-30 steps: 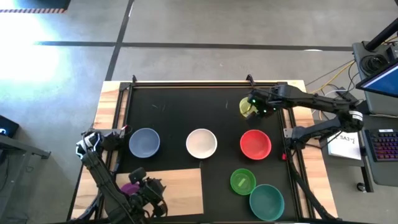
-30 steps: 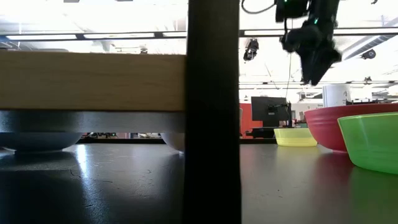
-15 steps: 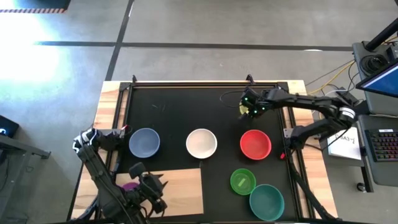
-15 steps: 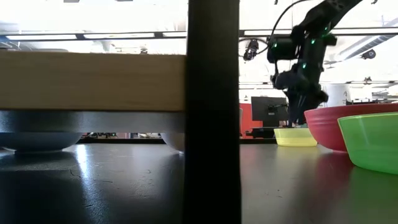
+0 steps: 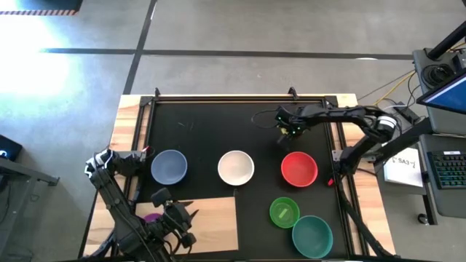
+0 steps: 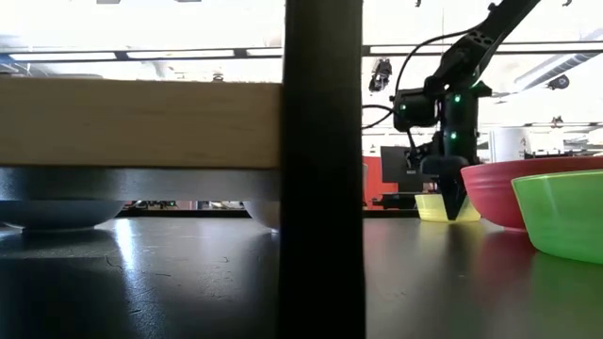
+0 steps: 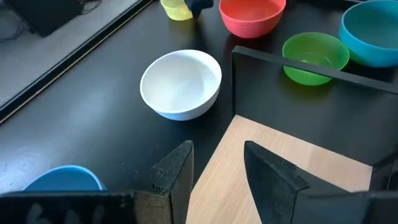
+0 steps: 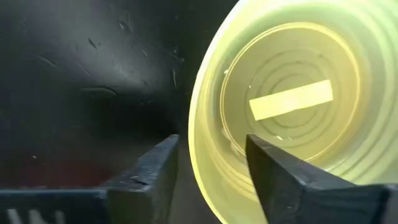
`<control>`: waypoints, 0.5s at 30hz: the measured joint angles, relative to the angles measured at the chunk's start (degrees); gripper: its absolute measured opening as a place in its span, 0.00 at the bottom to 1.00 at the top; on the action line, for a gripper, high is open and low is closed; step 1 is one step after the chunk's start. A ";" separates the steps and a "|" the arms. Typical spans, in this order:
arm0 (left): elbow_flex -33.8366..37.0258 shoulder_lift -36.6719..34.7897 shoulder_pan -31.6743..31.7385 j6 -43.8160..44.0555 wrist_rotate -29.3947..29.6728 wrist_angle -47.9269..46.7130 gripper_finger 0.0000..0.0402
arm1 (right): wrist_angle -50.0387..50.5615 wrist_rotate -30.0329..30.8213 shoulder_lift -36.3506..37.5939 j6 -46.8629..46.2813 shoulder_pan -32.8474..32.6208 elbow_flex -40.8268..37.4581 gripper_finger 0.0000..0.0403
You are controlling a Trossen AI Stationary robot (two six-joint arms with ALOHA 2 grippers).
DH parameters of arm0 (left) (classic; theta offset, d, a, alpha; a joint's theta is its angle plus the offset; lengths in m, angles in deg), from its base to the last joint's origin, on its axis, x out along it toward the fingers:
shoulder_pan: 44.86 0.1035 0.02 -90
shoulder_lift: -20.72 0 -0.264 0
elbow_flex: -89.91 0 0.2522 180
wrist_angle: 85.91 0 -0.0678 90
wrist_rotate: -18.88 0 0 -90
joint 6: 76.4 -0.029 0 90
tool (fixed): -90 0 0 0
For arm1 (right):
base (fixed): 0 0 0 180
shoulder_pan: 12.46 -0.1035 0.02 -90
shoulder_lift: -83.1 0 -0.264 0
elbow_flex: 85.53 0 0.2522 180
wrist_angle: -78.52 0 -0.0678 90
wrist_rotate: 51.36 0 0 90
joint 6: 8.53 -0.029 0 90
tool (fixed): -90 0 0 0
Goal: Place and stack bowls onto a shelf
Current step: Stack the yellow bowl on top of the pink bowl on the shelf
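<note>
Straddling the yellow-green bowl (image 8: 292, 118) rim, the released right gripper (image 8: 208, 180) shows at its wrist and in the low view; overhead hides it. Left gripper (image 7: 217, 171) hangs released over the shelf (image 7: 280, 162).

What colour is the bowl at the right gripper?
Yellow-green; the bowl shows best in the right wrist view, its rim between the right gripper fingers.

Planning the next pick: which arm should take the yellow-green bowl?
Right. Its claw is open and already straddles the yellow-green bowl rim at the mat's far side. The left claw sits over the shelf, far away.
</note>
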 joint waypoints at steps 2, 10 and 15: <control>0.00 0.00 0.03 0.00 0.06 0.01 0.31 | -0.13 -0.04 -0.57 0.36 0.00 0.00 0.36; 0.00 0.02 0.17 -0.77 1.15 0.01 0.31 | -0.02 -0.01 0.15 2.41 -0.04 0.09 0.04; 0.00 0.02 0.24 -1.92 2.44 0.01 0.31 | 4.01 -0.88 3.40 3.80 -0.17 1.26 0.02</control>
